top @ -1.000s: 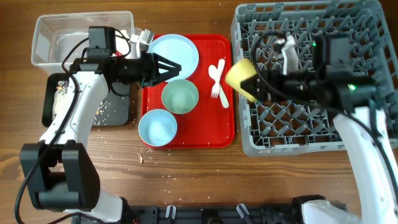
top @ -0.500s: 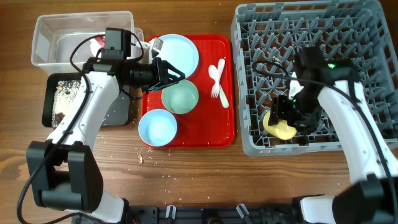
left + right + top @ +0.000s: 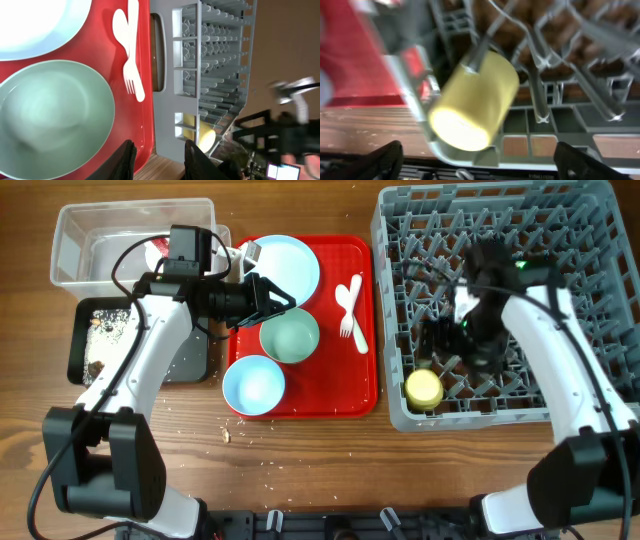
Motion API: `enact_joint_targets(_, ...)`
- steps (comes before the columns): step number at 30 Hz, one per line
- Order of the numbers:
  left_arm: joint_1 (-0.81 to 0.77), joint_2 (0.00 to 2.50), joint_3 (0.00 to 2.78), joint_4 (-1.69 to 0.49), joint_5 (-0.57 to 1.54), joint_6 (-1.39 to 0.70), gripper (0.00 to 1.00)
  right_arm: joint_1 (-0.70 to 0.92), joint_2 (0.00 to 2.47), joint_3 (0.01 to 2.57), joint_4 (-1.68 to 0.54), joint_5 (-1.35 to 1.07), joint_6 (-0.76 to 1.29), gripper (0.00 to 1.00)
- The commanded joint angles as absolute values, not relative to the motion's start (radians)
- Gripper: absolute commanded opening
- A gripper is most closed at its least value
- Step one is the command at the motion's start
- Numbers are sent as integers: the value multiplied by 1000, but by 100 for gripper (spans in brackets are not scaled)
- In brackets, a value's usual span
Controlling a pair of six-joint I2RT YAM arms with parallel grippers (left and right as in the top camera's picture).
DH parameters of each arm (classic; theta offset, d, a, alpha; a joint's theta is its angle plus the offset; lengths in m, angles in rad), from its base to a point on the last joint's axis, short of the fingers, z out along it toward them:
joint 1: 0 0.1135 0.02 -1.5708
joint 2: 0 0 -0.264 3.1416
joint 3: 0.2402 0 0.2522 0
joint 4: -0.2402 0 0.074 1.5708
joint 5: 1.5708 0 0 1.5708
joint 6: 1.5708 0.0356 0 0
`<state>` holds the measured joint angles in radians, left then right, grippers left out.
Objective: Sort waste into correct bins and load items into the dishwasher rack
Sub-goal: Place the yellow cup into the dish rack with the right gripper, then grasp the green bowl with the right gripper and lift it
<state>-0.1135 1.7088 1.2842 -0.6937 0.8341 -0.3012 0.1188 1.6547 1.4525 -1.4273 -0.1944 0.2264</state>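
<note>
Right fingers [image 3: 580,165] wide above cup [image 3: 475,102] (yellow)

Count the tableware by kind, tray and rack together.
Plates: 1, light blue plate, on the red tray
Bowls: 2, light blue bowl and pale green bowl
Cups: 1, yellow cup, in the dishwasher rack
Cutlery: 2, white fork and spoon
Total: 6
</note>
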Motion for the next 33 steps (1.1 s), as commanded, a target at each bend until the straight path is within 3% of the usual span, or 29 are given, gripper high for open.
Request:
enact_joint_targets(1,-116,1692,1285,-700,785,-292,33,147,1655,1611,-1397,-318,175,93)
enact_joint_targets(6,-74,1661,1285,-723,690,-291,25,336,1692,1628,-1122,-355,292,85)
enact_joint_targets(9,-15,1588,1285,-778,583,-273,27,431,1768,1628,-1013,-331,371,81)
enact_joint_targets(11,30,1505,1285,-846,421,-182,41,498,1882,1628,-920,-330,416,75)
enact_joint_targets(14,42,1473,1285,-911,199,-183,50,542,2017,1628,-846,-327,457,64)
enact_joint_targets(17,42,1475,1285,-934,157,-183,64,553,2118,1628,-826,-326,459,56)
enact_joint_targets(18,42,1475,1285,-935,158,-183,86,553,2146,1628,-825,-326,460,49)
enact_joint_targets(19,42,1475,1285,-935,158,-183,100,553,2161,1628,-823,-324,459,42)
enact_joint_targets(21,42,1475,1285,-936,158,-183,100,553,2177,1628,-822,-286,461,29)
enact_joint_targets(23,42,1475,1285,-936,158,-183,100,553,2177,1628,-823,-266,463,6)
enact_joint_targets(28,42,1475,1285,-936,159,-183,100,533,2102,1658,-891,-267,449,4)
enact_joint_targets(33,42,1475,1285,-936,159,-183,100,401,1764,1683,-948,-64,450,4)
